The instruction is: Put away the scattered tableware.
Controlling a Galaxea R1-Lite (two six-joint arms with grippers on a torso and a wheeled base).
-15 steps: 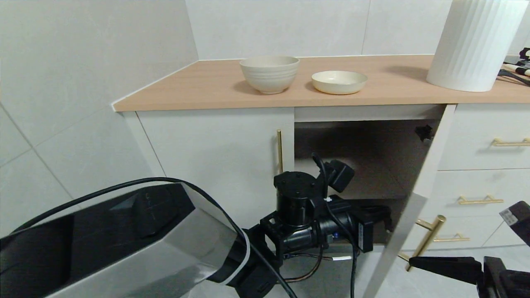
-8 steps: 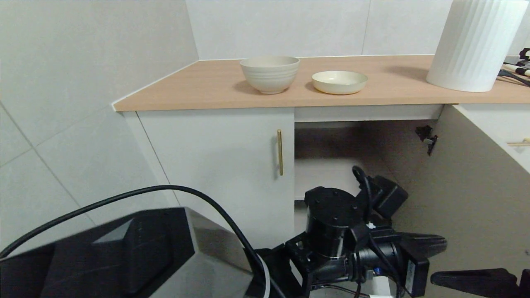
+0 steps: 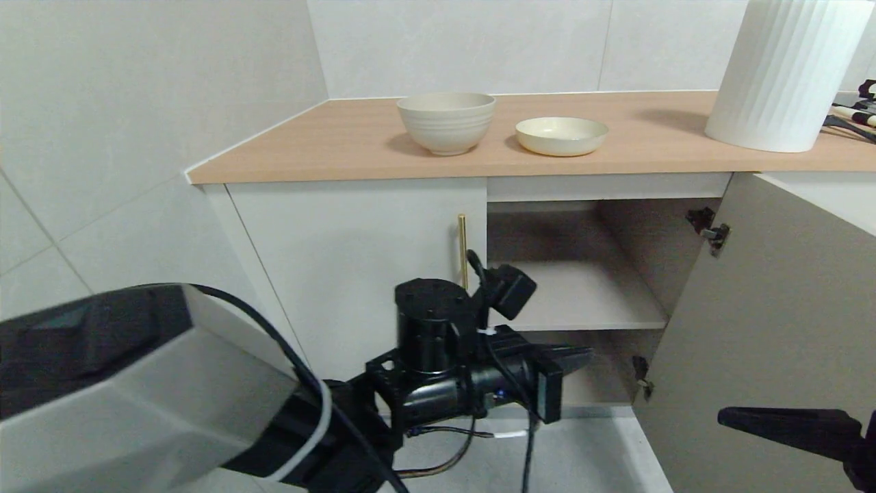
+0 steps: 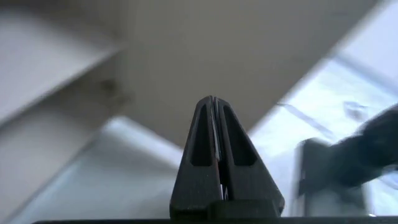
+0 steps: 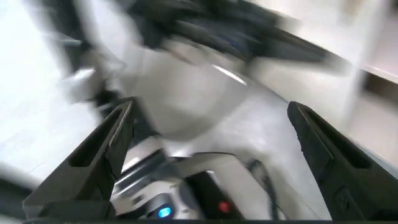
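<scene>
A deep cream bowl (image 3: 446,122) and a shallow cream dish (image 3: 561,135) stand side by side on the wooden countertop (image 3: 328,147). Below them the right cabinet door (image 3: 753,322) is swung wide, baring a bare shelf (image 3: 582,298). My left gripper (image 3: 580,354) hangs low in front of the cabinet opening; its fingers (image 4: 213,102) are pressed together with nothing between them. My right gripper (image 3: 736,415) is low at the right, beside the open door, and its fingers (image 5: 93,155) are spread wide apart and hold nothing.
A tall white ribbed container (image 3: 787,75) stands on the counter at the right, with utensils (image 3: 855,116) behind it. The left cabinet door (image 3: 356,260) is closed, with a brass handle (image 3: 462,236). A tiled wall closes off the left side.
The cabinet door has swung from half open to wide open. My left gripper went right with it, then drew back left to the opening. The right gripper rose slightly.
</scene>
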